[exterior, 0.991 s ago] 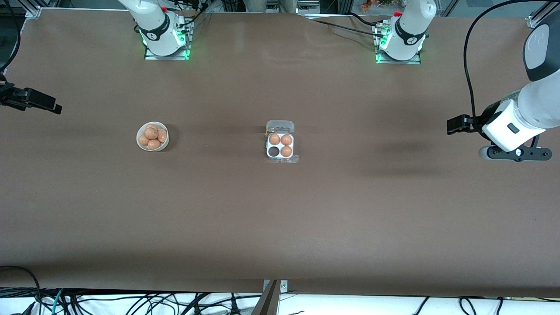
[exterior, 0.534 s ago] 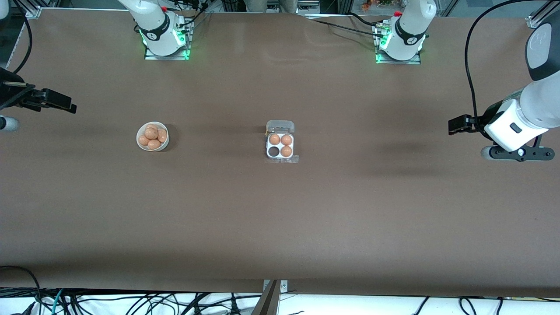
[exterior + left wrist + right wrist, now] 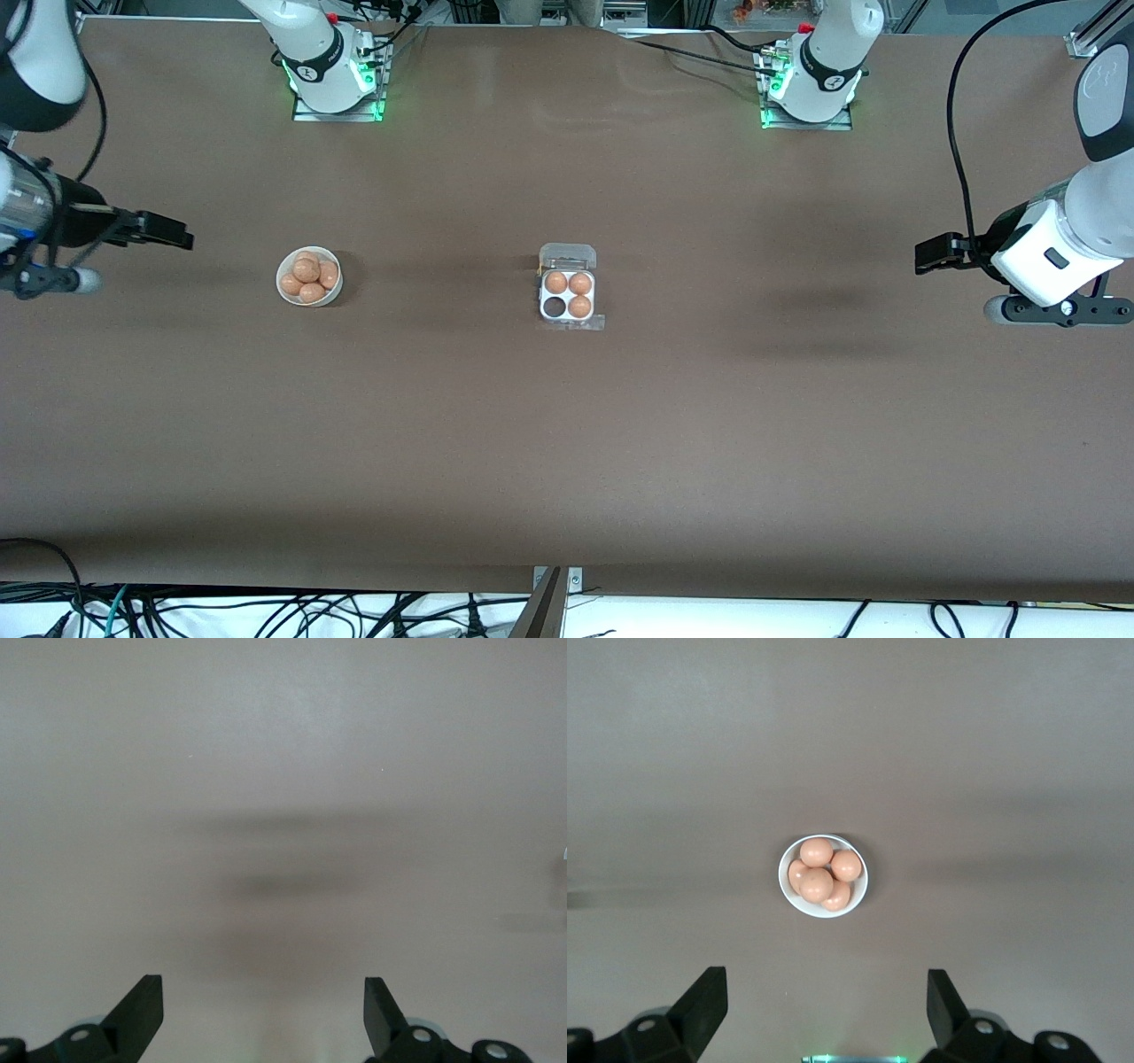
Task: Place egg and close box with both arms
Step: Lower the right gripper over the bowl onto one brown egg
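The box (image 3: 568, 297) sits mid-surface (image 3: 567, 425), lid up, with three eggs and one empty cell. A white bowl (image 3: 309, 276) of eggs (image 3: 816, 885) lies toward the right arm's end. The right end effector (image 3: 824, 1010), fingers spread, hangs over the surface beside the bowl. The left end effector (image 3: 264, 1014), fingers also spread, hangs over bare surface at its end.

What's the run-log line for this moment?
left hand: open, over bare table | right hand: open, near bowl | box: lid open, one cell empty

A white bowl (image 3: 823, 876) of eggs (image 3: 819, 874) sits on the table (image 3: 1010, 771) past the right pincer's (image 3: 824, 1005) spread fingers (image 3: 709, 997).
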